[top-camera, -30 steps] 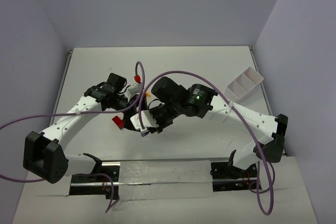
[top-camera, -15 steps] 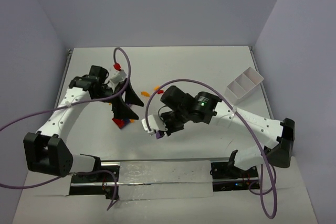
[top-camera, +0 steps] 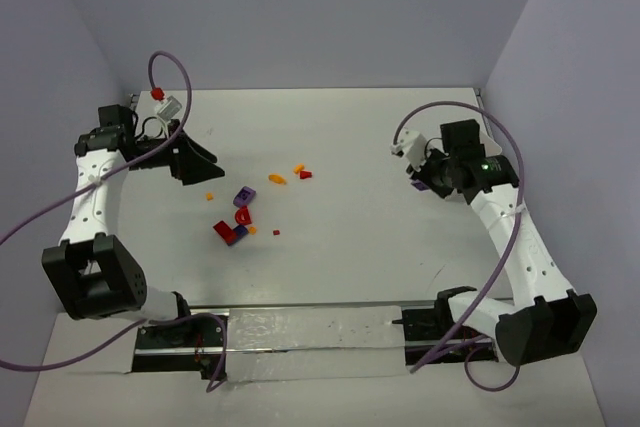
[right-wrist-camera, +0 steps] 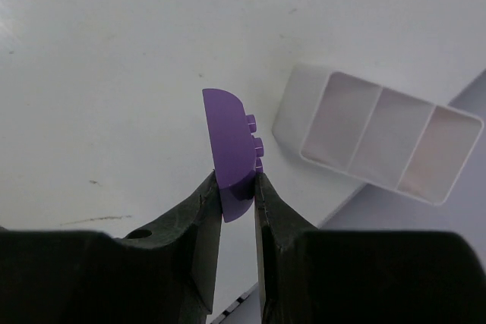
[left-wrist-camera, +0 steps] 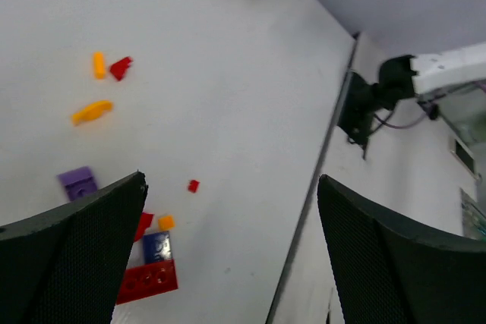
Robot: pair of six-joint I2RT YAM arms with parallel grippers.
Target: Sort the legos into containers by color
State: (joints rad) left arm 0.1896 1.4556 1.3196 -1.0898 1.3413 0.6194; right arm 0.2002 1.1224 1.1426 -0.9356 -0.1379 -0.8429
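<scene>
Right wrist: the right gripper [right-wrist-camera: 235, 187] is pinched tight on a purple lego [right-wrist-camera: 230, 149], its curved face to the left and studs to the right, with its long axis in line with the fingers. The container [right-wrist-camera: 292, 119] sits on the table [right-wrist-camera: 114, 51] just right of the lego and slightly further out (three compartments, all look empty). Its long axis runs off to the right, and its near end is closest to the lego. Judgement: the drop turns on a short shift rightward over the rim, and any compartment looks free to take purple.

Top external: the container cannot be made out behind the right arm. The right gripper shows a dark purple bit at its tip. The loose legos [top-camera: 240, 217] (red, orange, purple) lie well left of the container's side, mid table. The left gripper [top-camera: 190, 159] is further left again, so the right arm is plainly the nearer one.

Left wrist: the left gripper's fingers are spread wide with nothing between them. The loose legos are below, and the container is at the far top edge, near the purple lego.
</scene>
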